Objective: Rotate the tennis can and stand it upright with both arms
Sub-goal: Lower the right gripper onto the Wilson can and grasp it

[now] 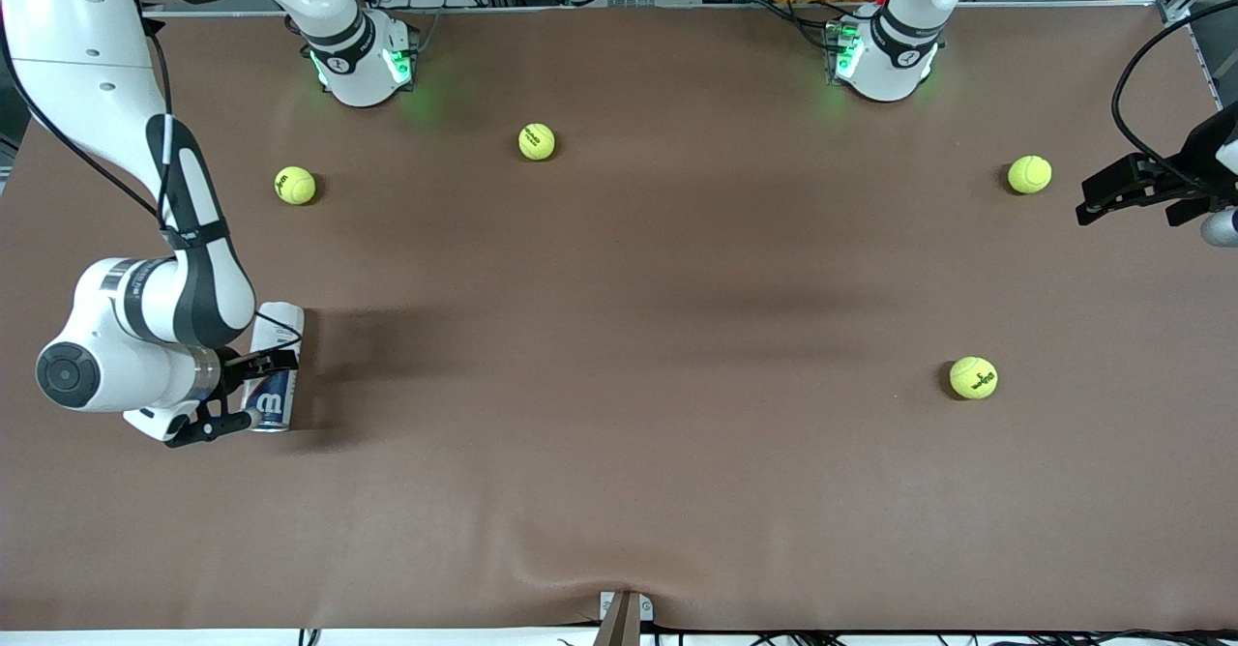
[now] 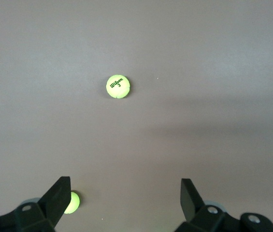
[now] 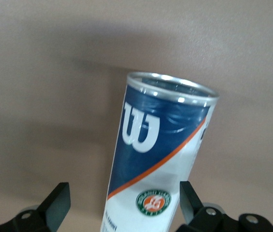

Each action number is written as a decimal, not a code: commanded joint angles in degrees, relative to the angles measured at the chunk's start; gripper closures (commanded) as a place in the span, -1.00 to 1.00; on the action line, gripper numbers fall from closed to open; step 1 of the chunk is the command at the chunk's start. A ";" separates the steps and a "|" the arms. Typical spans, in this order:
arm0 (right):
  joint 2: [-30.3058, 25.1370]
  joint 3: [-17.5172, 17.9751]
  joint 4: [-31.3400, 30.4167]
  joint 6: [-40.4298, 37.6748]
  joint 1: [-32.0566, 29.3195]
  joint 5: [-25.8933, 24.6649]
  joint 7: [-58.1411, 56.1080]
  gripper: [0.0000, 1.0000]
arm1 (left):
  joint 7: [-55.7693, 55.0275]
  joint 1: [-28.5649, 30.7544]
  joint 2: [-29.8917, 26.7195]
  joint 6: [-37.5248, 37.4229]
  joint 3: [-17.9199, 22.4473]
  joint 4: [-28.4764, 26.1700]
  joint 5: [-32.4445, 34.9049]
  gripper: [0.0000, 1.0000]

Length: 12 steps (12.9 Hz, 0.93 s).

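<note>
Straddling the lying tennis can (image 1: 274, 366) with my wide-open, empty right pincer (image 1: 247, 392), I risk rolling it away on the tabletop (image 1: 619, 337) while my empty left pincer (image 1: 1136, 193) waits open.

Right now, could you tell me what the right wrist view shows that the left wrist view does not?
Right wrist view only: the tennis can between the right gripper's open fingers, its silvery rim visible. Left wrist view only: two tennis balls on the table, past the left gripper's open fingers. Both show the brown table.
</note>
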 commanded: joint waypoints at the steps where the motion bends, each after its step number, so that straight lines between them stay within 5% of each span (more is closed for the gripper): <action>1: 1.80 0.14 0.91 2.15 -0.82 -0.80 -1.25 -1.00 | -0.40 0.18 -0.22 -0.76 -0.06 0.46 1.23 -1.00; 4: 3.12 0.23 0.39 3.48 -0.29 -7.92 -0.64 -1.00 | -0.58 0.09 -0.22 -0.76 -0.23 0.55 1.23 -1.00; 12: 4.53 0.49 -0.85 3.48 -0.82 -5.48 -0.99 -1.00 | -0.58 0.09 -0.22 -0.76 -0.23 0.46 1.23 -1.00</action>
